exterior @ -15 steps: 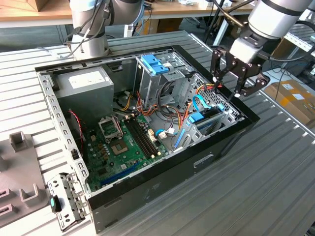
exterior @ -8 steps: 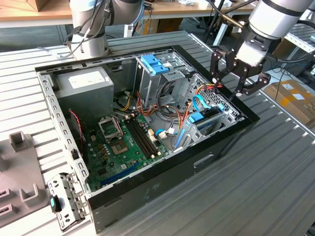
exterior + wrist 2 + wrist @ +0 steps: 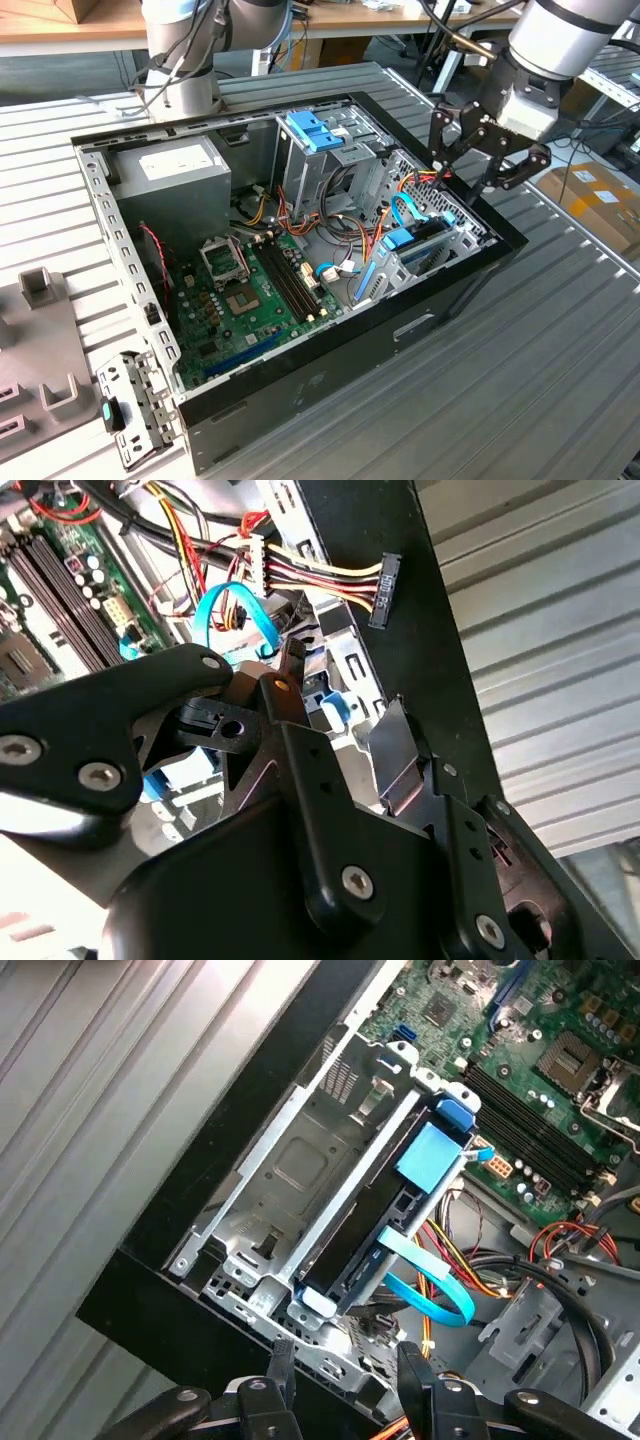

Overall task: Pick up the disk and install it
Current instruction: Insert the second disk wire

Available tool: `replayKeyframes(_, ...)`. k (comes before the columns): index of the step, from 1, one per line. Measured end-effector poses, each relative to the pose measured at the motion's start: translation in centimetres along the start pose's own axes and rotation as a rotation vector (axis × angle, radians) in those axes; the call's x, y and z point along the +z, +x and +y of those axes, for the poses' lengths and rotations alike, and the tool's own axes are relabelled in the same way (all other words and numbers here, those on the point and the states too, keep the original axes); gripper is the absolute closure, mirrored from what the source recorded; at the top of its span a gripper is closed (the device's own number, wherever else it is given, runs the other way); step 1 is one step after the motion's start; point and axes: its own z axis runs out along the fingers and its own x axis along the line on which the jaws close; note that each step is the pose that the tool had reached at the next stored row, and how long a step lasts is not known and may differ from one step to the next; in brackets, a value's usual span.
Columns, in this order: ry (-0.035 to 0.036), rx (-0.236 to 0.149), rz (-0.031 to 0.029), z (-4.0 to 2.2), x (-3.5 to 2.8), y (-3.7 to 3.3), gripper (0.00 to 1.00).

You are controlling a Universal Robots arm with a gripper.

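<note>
Pincer (image 3: 468, 178): fingers spread apart, holding nothing, above the computer case (image 3: 330, 385) edge | disk (image 3: 385, 1222): seated edge-on in the case's metal drive bay (image 3: 300, 1175), just below the pincer.

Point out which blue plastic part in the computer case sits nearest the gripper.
The blue-framed disk in the low bay at the case's corner, just below the gripper. The other, the wide blue bracket, tops the tall drive cage farther toward the exterior view's left.
</note>
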Motion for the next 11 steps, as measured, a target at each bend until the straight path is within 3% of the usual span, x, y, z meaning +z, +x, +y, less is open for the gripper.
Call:
replayKeyframes(1, -0.0011, -0.036, -0.0012, -0.07, 0.01, 0.05, 0.47)
replayKeyframes(6, -0.0039, -0.131, -0.0046, -0.33, 0.05, 0.25, 0.47)
replayKeyframes(11, -0.0046, -0.161, -0.0058, -0.83, 0.07, 0.46, 0.47)
